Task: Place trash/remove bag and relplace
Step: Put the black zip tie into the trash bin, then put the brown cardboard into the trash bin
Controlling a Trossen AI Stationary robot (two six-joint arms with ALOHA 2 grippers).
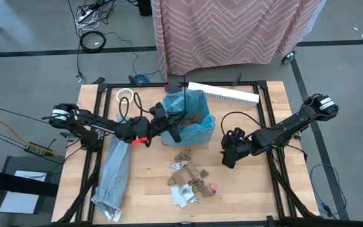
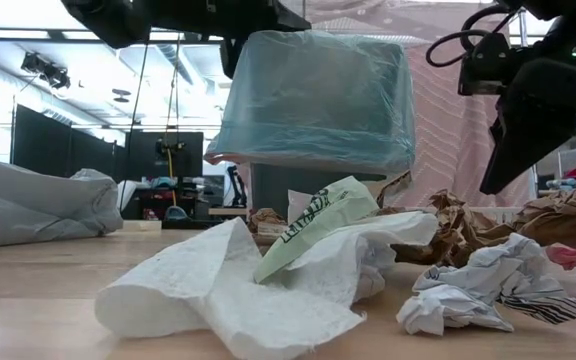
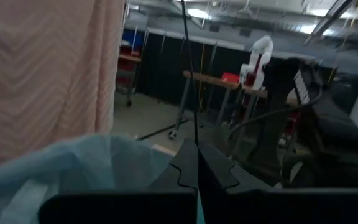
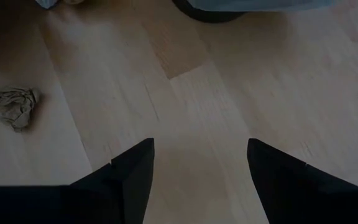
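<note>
The blue bag (image 1: 191,120) lines a small dark bin (image 2: 293,190) standing at the middle of the table, its top folded down over the bin's outside (image 2: 313,100). A brown scrap (image 1: 192,118) lies inside. The other trash (image 1: 191,180), crumpled brown and white pieces, lies on the table in front of the bin (image 2: 268,270). My left gripper (image 1: 176,127) is shut at the bin's near-left rim. My right gripper (image 1: 227,157) is open and empty, just above the table to the bin's right (image 4: 201,162). My left gripper has its two fingers (image 3: 213,174) closed together at the bag's rim (image 3: 104,165) on the bin's near-left side. A thin blue sliver (image 3: 199,208) shows between them, but they seem to hold a thin black cord or stick. The fingers come roughly level from the table's left. The bag stays on the bin.
A pale grey plastic bag (image 1: 112,170) lies along the table's left side. A white tape roll (image 1: 126,96) and a long white strip (image 1: 222,93) lie at the back. One brown scrap (image 4: 16,107) lies near my right gripper. A striped cloth (image 1: 232,31) hangs behind the table.
</note>
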